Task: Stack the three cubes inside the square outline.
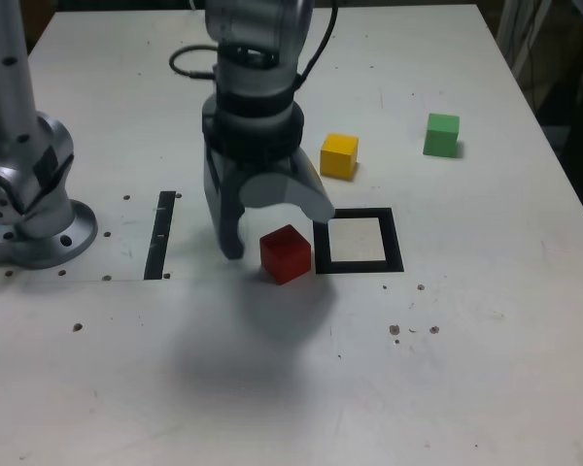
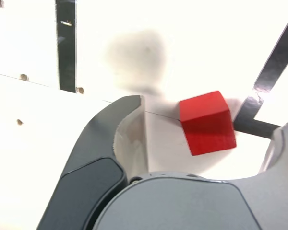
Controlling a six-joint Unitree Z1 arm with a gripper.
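Below the two spread fingers of the gripper (image 1: 277,228) sits the red cube (image 1: 286,253), resting on the white table (image 1: 466,369) with clear space on either side, so the jaws stand wide and grip nothing; the wrist view shows the same, the gripper (image 2: 209,129) hovering above the red cube (image 2: 207,122), with a dark finger (image 2: 105,139) well apart from one face and the other finger only just showing at the picture's edge. One corner of the red cube lies just beside the black border of the square outline (image 1: 359,241), which sits to the exterior view's right of it, its pale centre bare. Beyond the outline, farther from the camera, the yellow cube (image 1: 339,155) stands alone on the table, and the green cube (image 1: 442,135) stands well apart from it toward the exterior view's right. A narrow black strip (image 1: 161,234) lies to the exterior view's left of the gripper, and past it the arm's grey base (image 1: 34,199) is bolted near the table's edge
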